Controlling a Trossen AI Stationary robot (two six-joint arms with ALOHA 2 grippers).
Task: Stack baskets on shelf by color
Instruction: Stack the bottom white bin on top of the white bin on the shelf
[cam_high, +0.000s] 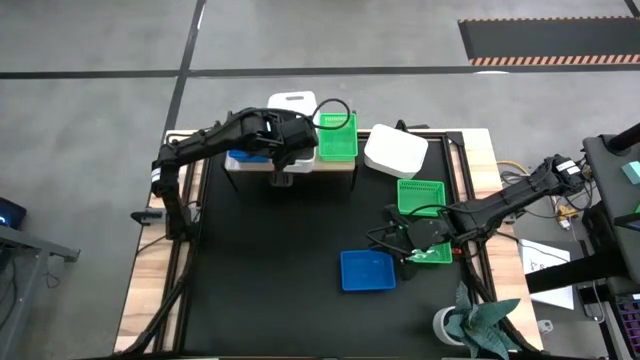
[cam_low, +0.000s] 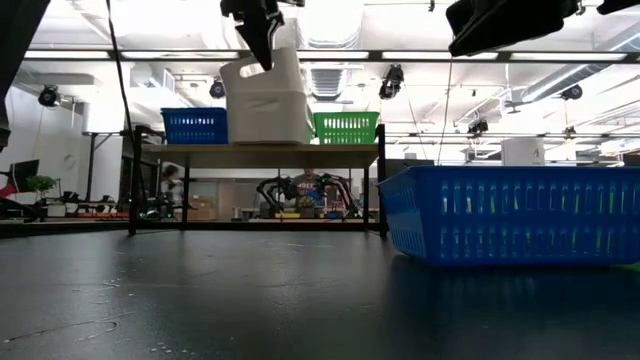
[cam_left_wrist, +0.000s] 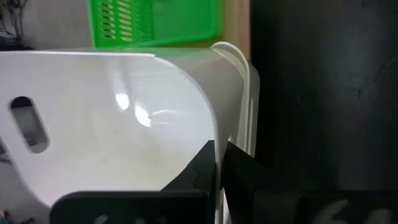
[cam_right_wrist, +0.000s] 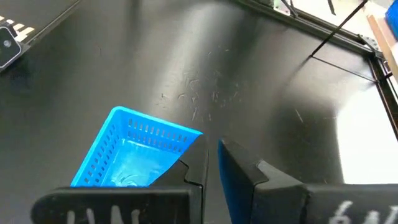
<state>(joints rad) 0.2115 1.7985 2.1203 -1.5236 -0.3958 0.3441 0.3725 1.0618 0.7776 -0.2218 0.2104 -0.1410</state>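
White basket (cam_left_wrist: 112, 124) rim pinched in left claw (cam_left_wrist: 219, 165) over shelf (cam_high: 338, 164)

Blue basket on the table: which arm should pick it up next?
Right. The right arm already reaches to the blue basket at its edge. The left arm is busy at the shelf, its jaws shut on a white basket.

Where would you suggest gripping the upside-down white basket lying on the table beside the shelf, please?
The upside-down white basket shows only its smooth bottom, so there is no open wall to pinch from above. I would probably pinch its lower rim at the edge facing the green basket, coming in low from that side, since the shelf crowds the opposite edge.
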